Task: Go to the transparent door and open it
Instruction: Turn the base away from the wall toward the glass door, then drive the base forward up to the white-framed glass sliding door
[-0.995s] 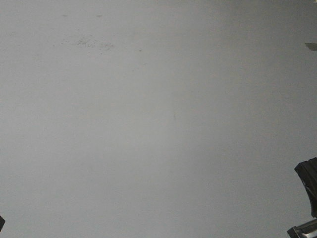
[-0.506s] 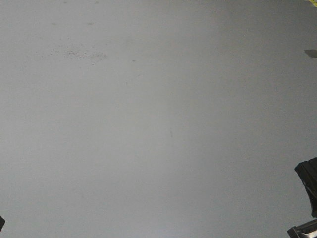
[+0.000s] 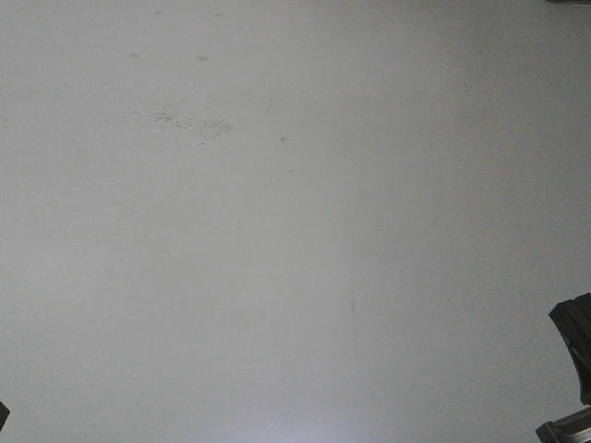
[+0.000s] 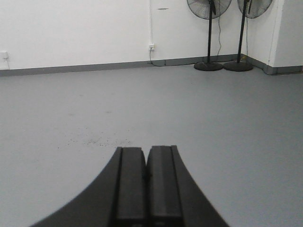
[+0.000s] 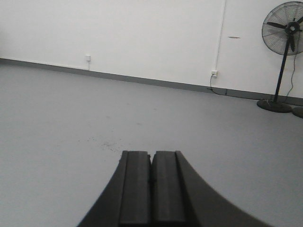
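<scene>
On the left wrist view, my left pincer (image 4: 147, 184) has its two black pads pressed together, nothing between them. It points across a bare grey floor (image 4: 213, 118) toward a white wall (image 4: 71, 28) with a grey skirting strip. Two pedestal fans (image 4: 209, 33) stand side by side at the far right corner, with a wall socket (image 4: 151, 46) to their left. A patch of dark specks (image 4: 97, 141) lies on the floor just ahead of the pads.

My right pincer (image 5: 151, 187) is likewise squeezed tight on nothing. The front camera looks down on the grey floor only, with a dark piece of the rig (image 3: 574, 351) at its lower right edge.

I cannot tell where the transparent door is; none of my three views catches it.
</scene>
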{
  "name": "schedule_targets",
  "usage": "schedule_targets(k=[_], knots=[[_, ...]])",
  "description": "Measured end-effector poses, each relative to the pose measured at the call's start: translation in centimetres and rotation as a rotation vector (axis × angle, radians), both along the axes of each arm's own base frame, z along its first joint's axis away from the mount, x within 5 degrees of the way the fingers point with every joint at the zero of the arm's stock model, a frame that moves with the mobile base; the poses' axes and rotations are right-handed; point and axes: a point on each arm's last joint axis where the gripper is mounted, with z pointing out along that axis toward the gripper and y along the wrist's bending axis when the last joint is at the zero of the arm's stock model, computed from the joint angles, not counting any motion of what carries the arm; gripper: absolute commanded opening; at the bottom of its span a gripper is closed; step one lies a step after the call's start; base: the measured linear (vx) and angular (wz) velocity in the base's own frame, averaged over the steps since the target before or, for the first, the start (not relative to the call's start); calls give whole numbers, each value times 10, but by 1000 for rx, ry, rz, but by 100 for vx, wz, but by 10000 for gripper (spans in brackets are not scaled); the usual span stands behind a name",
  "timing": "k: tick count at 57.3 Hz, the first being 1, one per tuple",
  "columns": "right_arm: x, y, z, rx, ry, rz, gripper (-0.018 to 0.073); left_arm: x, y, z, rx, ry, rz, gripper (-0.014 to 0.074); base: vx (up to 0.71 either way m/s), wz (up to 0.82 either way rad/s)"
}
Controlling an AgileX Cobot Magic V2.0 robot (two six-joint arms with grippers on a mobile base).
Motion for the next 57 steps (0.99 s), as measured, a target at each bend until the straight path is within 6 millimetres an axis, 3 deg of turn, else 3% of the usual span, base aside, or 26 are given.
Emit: schedule_targets(k=[57], knots=[[0, 0, 0, 0, 0, 0, -6, 0, 0, 0, 0, 0, 0, 3, 48, 31]])
